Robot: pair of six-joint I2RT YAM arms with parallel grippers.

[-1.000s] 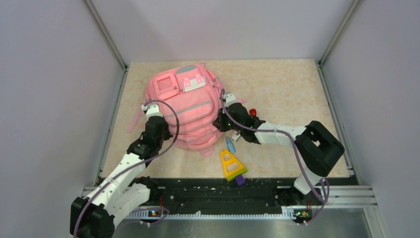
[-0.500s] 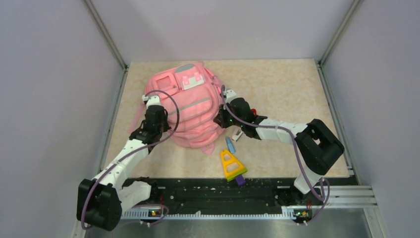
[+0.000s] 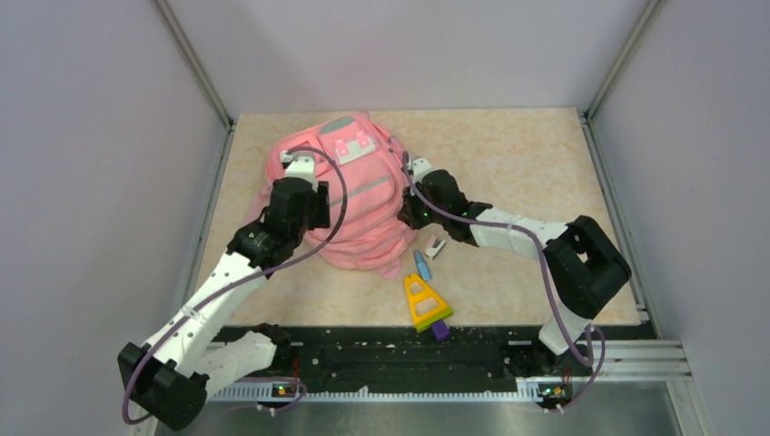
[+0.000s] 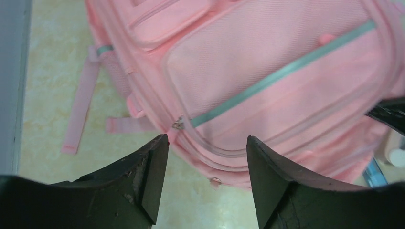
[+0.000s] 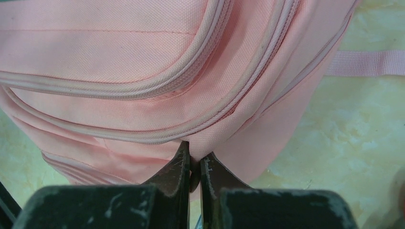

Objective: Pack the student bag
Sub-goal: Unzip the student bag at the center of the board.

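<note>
On the tabletop (image 3: 518,163) lies the big pink student bag (image 3: 359,213), left of the middle, its long side running away from the arms. The left tool (image 4: 205,143) hangs open just over its zip (image 4: 177,125). The right tool (image 5: 193,155) is closed, pinching its right edge.

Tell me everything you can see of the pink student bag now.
The student bag is a large, soft pink fabric backpack with grey zipper lines, front pockets and loose straps. It lies slumped, front up, on the beige table. The right gripper pinches a seam at its edge; the left gripper hovers open above.
</note>
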